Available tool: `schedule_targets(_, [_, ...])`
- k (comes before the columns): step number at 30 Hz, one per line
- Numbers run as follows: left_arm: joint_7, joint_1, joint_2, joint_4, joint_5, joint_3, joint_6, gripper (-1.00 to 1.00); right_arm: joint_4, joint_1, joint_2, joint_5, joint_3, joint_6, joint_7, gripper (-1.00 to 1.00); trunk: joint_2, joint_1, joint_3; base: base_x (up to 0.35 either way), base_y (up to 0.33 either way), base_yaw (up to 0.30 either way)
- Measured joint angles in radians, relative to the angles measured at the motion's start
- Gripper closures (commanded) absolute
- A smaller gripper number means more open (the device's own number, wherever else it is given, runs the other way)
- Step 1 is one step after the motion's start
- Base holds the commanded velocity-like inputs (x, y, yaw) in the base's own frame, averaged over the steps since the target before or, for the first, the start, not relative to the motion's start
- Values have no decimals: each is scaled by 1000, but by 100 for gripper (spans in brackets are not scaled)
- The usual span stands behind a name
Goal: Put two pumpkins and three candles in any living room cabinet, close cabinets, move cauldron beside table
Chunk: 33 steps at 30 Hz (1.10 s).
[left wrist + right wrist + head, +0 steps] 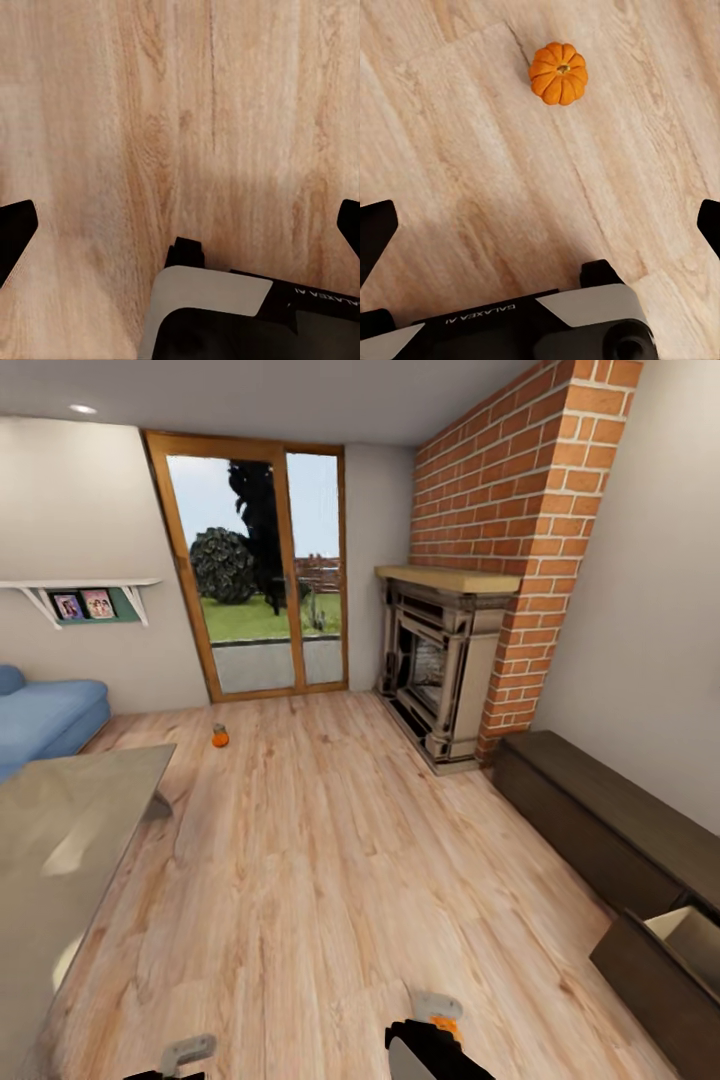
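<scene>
A: Right wrist view first: the right gripper (540,225) stands spread and empty, a ribbed orange pumpkin (558,72) on the plank floor (472,150) straight ahead of it, stem up, apart from the fingers.

B: And the left gripper (180,225)?

A: Spread too, over bare wood grain. The right arm looks nearer, so I'd judge it should reach.

B: Farther off?

A: From the head view, the glossy grey table (60,830) at left, the dark cabinet (600,820) at right with one drawer (670,960) open, and another pumpkin (220,737) near the glass door (260,570).
</scene>
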Motion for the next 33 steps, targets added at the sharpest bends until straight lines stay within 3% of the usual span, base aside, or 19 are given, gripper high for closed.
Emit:
schedule_targets(14, [0, 0, -1, 0, 0, 0, -1, -100, 0, 0, 0, 0, 0, -3, 0, -100, 0, 0, 10, 292, 149, 279])
schedule_targets(23, [0, 0, -1, 0, 0, -1, -1, -100, 1, 0, 0, -4, 0, -77, 1, -100, 0, 0, 14, 323, 46, 132])
schedule_targets(27, [0, 0, -1, 0, 0, -2, -4, -100, 1, 8, -1, -2, 20, -85, 2, -100, 0, 0, 14, 325, 2, 8])
schedule_targets(33, [0, 0, -2, 0, -1, -3, -28, -100, 2, 12, -5, 0, 81, -89, 1, -100, 0, 0, 14, 328, 48, 1])
